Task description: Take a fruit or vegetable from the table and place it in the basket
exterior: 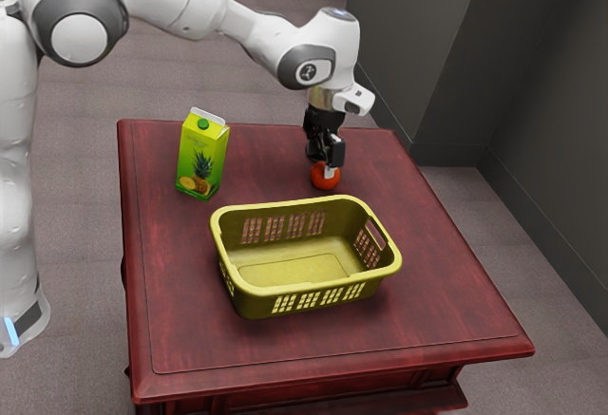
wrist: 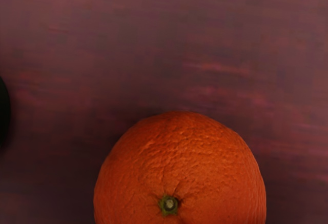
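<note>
So that the orange (exterior: pixel 323 182), on the table's (exterior: pixel 456 311) far side beyond the basket (exterior: pixel 252 301), can presumably be grasped, the gripper (exterior: pixel 328 165) is placed above; whether spread or pinching cannot be told.

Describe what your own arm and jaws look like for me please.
My arm is mostly smooth white, with rounded, tube-like links. Dark grey trim rings the joints, with a white disc at one of them and a small round emblem near the wrist. A pale blue strip marks the base. The jaws are black and blocky, with a pale patch at the lower end.
</note>
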`<state>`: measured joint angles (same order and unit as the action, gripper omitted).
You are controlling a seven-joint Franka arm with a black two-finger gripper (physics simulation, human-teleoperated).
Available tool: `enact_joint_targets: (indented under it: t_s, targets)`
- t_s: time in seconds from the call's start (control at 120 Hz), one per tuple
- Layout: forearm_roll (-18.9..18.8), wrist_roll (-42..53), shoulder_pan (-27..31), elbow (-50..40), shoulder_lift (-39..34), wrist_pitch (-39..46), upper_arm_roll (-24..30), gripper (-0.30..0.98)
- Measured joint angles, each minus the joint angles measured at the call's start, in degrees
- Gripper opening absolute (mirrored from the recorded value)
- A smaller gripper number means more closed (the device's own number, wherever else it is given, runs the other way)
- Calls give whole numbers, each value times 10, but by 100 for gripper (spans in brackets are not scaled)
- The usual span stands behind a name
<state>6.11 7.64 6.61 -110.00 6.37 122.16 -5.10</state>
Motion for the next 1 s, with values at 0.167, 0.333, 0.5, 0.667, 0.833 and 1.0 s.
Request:
enact_joint_targets:
  t_s: [0.167, 0.333, 0.5, 0.667, 0.833, 1.0]
  targets:
    - [1, 0, 0, 4, 4, 0, 0, 69]
    - [3, 0, -1, 4, 5, 0, 0, 69]
    - [4, 0, -1, 6, 10, 0, 0, 69]
    - [8, 0, -5, 12, 22, 0, 1, 69]
    - [12, 0, -7, 16, 29, 0, 1, 65]
    - [15, 0, -7, 16, 32, 0, 1, 57]
